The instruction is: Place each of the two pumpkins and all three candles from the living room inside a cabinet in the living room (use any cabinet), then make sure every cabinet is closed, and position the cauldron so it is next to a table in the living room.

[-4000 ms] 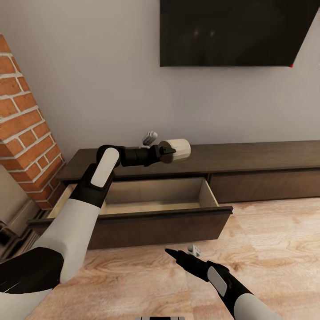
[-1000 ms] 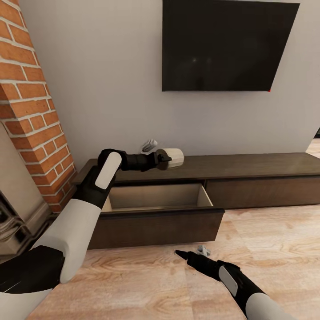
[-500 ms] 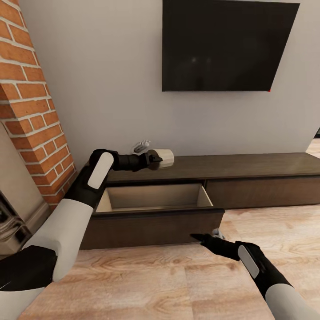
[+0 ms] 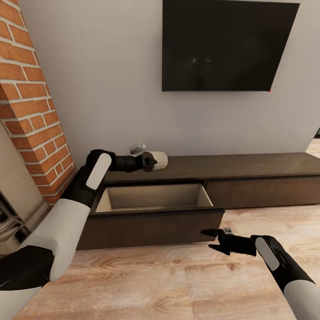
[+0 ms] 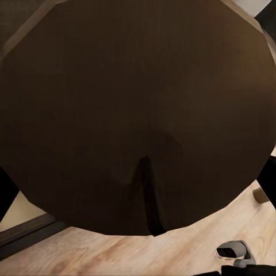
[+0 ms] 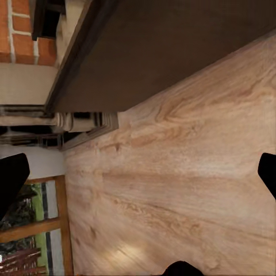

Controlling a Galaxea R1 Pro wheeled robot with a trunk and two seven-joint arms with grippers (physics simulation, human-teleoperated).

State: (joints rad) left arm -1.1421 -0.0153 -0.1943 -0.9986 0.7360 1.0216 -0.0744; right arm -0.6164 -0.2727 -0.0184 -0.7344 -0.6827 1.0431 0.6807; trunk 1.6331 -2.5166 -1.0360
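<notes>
At the far left stands the brick fireplace point(image 4: 27, 102), and just beside it the long dark cabinet point(image 4: 249, 166) runs along the grey wall under a black wall screen point(image 4: 226, 44). The left arm reaches over the cabinet's left end, and the left gripper point(image 4: 149, 161) is clamped on a pale beige candle point(image 4: 159, 160), held lying on its side above the cabinet top, behind the open drawer point(image 4: 153, 198) (its beige inside looks bare). In the left wrist view the candle's dark round end point(image 5: 138, 115) sits right against the lens, with plank floor point(image 5: 144, 253) below it. Further right, the cabinet's next drawer front point(image 4: 262, 191) is flush and shut. Low at the right, the right gripper point(image 4: 212, 235) hovers over the wood floor just in front of the open drawer's front panel, near its right corner; its jaws stand wide apart with nothing between them, as the right wrist view shows by the dark fingertips point(image 6: 11, 184) at opposite edges.
</notes>
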